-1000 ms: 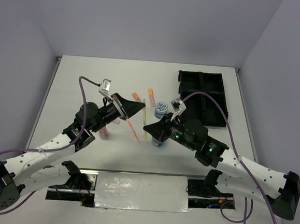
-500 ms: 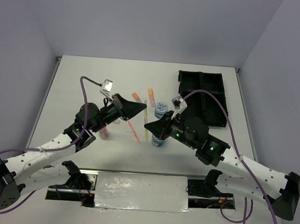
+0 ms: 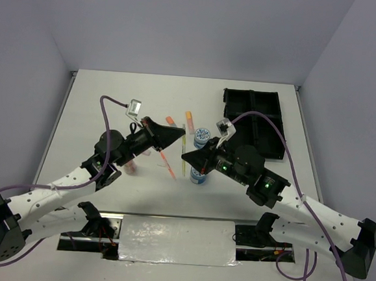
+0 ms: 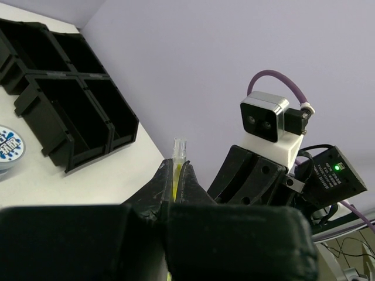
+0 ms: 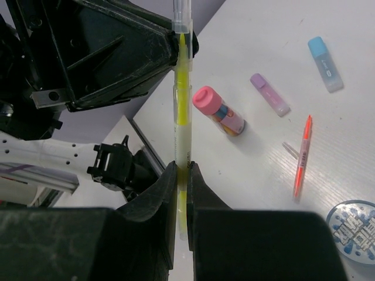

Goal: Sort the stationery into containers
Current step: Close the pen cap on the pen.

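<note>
The black tray (image 3: 251,101) sits at the far right of the table (image 3: 113,102). The left gripper (image 4: 177,175) is pinched tight on the yellow pen (image 5: 182,105) near its clear end, which pokes just past the jaws. The right gripper (image 5: 181,175) nips the same pen further along the barrel. The pen hangs above mid-table, bridging both grippers. In the top view its long axis runs roughly far to near, well left of the tray.

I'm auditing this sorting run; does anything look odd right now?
Yes. The yellow pen is held above the table by both at once: the left hand pinches near one end, the right hand farther along. Odd for a single pen.
</note>
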### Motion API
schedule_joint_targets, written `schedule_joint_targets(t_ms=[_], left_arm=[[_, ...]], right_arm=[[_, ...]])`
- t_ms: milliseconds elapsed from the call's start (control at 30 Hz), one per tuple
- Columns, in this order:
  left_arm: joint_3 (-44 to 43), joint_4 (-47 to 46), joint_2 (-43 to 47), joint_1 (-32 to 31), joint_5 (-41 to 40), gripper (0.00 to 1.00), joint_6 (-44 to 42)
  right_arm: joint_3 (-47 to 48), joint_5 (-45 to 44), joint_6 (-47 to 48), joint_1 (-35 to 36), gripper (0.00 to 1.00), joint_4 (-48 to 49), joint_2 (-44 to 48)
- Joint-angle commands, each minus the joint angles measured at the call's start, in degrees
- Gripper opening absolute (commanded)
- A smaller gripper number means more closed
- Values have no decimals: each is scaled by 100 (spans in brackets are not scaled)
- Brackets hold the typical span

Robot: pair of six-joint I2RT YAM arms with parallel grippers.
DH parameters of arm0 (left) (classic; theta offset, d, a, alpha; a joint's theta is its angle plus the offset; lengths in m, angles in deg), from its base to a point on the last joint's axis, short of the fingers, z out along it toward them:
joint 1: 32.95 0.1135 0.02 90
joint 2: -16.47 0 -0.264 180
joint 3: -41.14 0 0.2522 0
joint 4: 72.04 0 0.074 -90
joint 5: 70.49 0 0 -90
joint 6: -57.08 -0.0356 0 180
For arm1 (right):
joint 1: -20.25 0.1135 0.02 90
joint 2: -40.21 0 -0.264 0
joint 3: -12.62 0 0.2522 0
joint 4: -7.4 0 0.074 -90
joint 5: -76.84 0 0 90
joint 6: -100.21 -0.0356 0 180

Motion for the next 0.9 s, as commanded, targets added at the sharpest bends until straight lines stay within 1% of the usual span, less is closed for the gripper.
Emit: schedule_joint_targets(t_ms=[0, 100, 233, 367, 500, 600, 867], left_arm=[[85, -73, -76, -199, 415, 0, -162], [102, -161, -85, -243, 432, 0, -206], [76, -188, -120, -269, 573, 0, -346], [-21, 102, -103, -269, 678, 0, -574], [-152, 287, -155, -269, 924, 0, -786], [-144, 279, -164, -269, 1004, 0, -804], [-74, 68, -287, -331, 1039, 0, -672]], right_arm=[[267, -227, 69, -187, 0, 1238, 148], [196, -209, -54, -205, 0, 1503, 175], [302, -235, 50, -284, 0, 1363, 324], [521, -288, 358, -355, 0, 942, 500], [724, -51, 569, -478, 0, 485, 491], [540, -103, 535, -504, 0, 668, 605], [495, -24, 438, -574, 0, 976, 518]])
